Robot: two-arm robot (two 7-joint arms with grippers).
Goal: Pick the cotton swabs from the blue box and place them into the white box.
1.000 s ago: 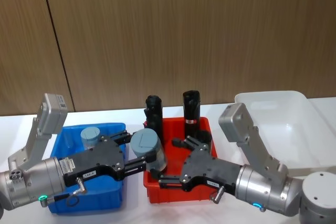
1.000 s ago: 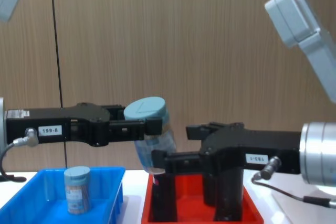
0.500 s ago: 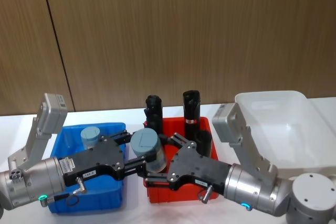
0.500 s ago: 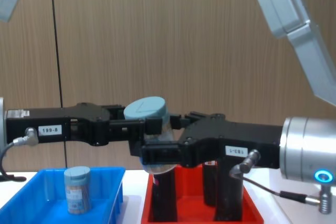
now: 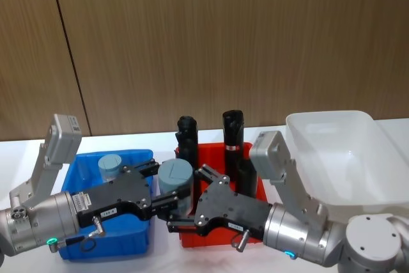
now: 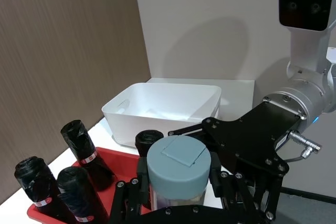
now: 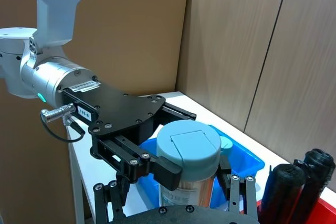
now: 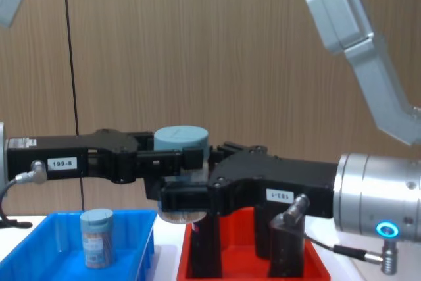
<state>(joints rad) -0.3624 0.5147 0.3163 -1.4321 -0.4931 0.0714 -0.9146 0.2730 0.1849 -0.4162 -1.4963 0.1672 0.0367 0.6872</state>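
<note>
One cotton swabs jar, clear with a grey-blue lid, hangs upright in the air between the blue box and the red tray. My left gripper is shut on its upper part. From the other side my right gripper is open around the lower body of this jar. The left wrist view shows the jar between both sets of black fingers, as does the right wrist view. A second cotton swabs jar stands in the blue box. The white box sits at the right.
A red tray sits between the two boxes, holding several tall black rolls. These rolls stand just behind and beside my right forearm. A wood-panelled wall closes off the back of the white table.
My right gripper has slid left from over the red tray and is now open around the jar. The jar, tilted before, now stands upright. The left arm has stayed put.
</note>
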